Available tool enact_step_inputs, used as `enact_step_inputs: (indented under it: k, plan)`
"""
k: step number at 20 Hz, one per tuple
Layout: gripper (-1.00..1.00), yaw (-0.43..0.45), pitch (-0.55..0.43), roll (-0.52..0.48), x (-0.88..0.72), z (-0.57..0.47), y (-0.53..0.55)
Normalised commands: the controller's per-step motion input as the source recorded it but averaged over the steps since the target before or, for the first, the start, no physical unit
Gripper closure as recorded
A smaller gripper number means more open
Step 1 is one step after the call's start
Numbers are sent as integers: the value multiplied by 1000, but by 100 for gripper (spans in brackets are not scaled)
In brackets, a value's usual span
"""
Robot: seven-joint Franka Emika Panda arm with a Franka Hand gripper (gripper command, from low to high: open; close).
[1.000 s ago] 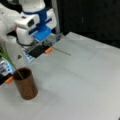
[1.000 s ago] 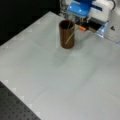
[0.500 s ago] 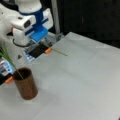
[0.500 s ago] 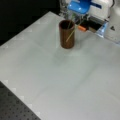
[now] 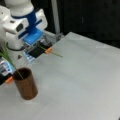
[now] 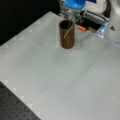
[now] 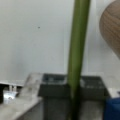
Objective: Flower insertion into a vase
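The reddish-brown vase stands at a front view's lower left, and near the top middle in a front view. A green leafy flower stem rests in it, leaning out over the rim. My gripper hangs behind the vase, beside the robot base, shut on a second thin green stem that sticks out over the table. In the wrist view this stem runs straight up from between the dark fingers, with the vase's wall at the upper right.
The white table spreads to the right and front of the vase. The white robot base and a dark fixture with small orange pieces crowd the back edge. A black perforated board borders the table's corner.
The gripper with its held stem has shifted slightly to a front view's left. The vase and the flower in it stay put.
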Motion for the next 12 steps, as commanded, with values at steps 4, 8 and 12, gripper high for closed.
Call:
enact_step_inputs:
  k: [4, 8, 12]
  plan:
    - [100, 141, -57, -113, -329, -103, -155]
    - [100, 136, -79, -95, -339, -105, -186]
    - [100, 137, -102, -63, -282, -111, -132]
